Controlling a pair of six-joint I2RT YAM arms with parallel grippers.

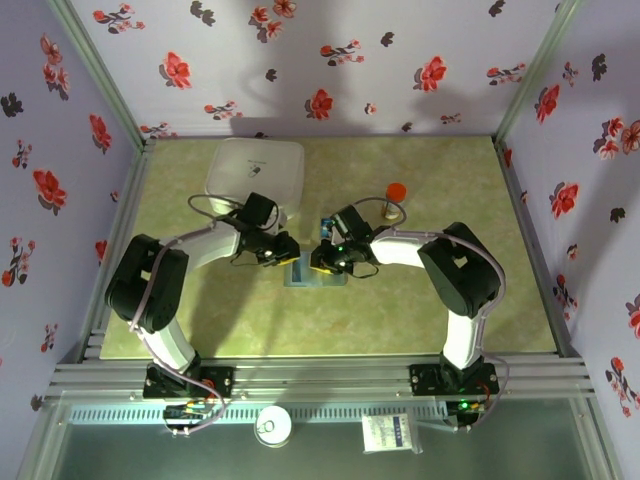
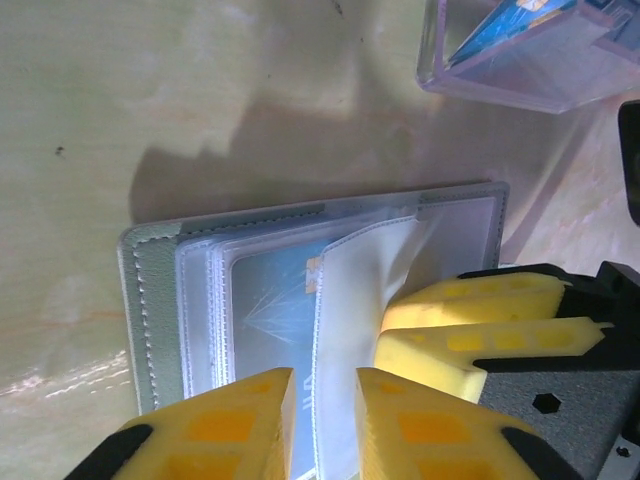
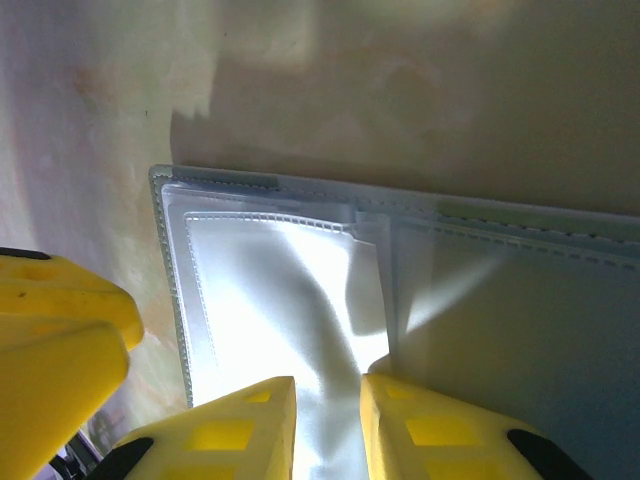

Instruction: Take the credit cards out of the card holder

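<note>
The grey-blue card holder (image 1: 312, 276) lies open on the table between my two grippers. In the left wrist view its grey cover (image 2: 150, 300) frames clear sleeves, and a blue credit card (image 2: 265, 310) sits inside one sleeve. My left gripper (image 2: 322, 420) hovers just over that card and sleeve edge, fingers a narrow gap apart, holding nothing. My right gripper (image 3: 328, 430) stands on the holder (image 3: 560, 330) from the other side, its fingers (image 2: 470, 320) slightly apart with a curled-up clear sleeve (image 3: 290, 290) running between them. Whether it grips the sleeve I cannot tell.
A clear plastic tray (image 2: 540, 70) with a blue card (image 2: 510, 30) in it stands just beyond the holder. A large white box (image 1: 255, 170) sits at the back left and a small red-topped object (image 1: 396, 190) at the back right. Walls close in the table.
</note>
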